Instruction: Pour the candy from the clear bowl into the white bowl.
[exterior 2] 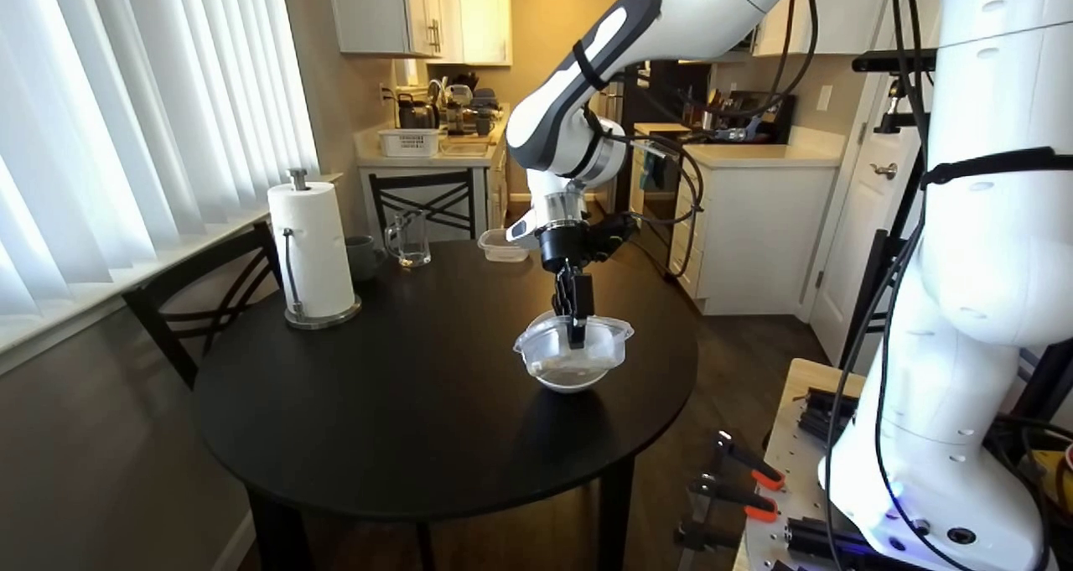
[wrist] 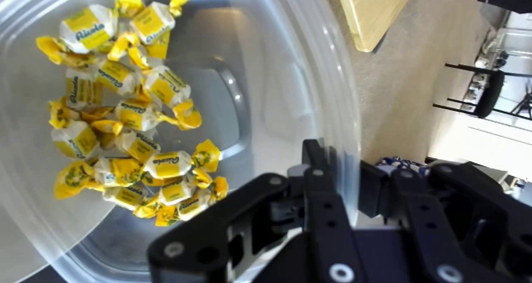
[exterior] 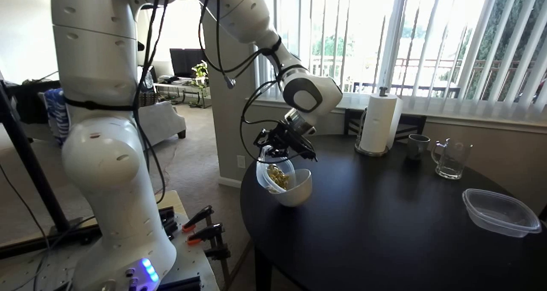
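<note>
My gripper (exterior: pixel 268 148) is shut on the rim of the clear bowl (exterior: pixel 263 177); the wrist view shows its fingers (wrist: pixel 344 171) on either side of the rim. The clear bowl is tilted, low over the white bowl (exterior: pixel 295 197). The yellow and white wrapped candy (wrist: pixel 137 112) lies heaped inside the clear bowl (wrist: pixel 278 96), toward the side away from my fingers. The candy also shows in an exterior view (exterior: pixel 277 177). In an exterior view the white bowl shows through the clear bowl (exterior 2: pixel 603 345) and below it. I cannot tell whether the bowls touch or the white bowl holds candy.
The white bowl stands near the edge of the round dark table (exterior: pixel 363 239). A paper towel roll (exterior: pixel 378 122), a dark mug (exterior: pixel 418 146), a glass cup (exterior: pixel 451 158) and a clear rectangular container (exterior: pixel 500 212) stand farther off. Cables hang along the arm.
</note>
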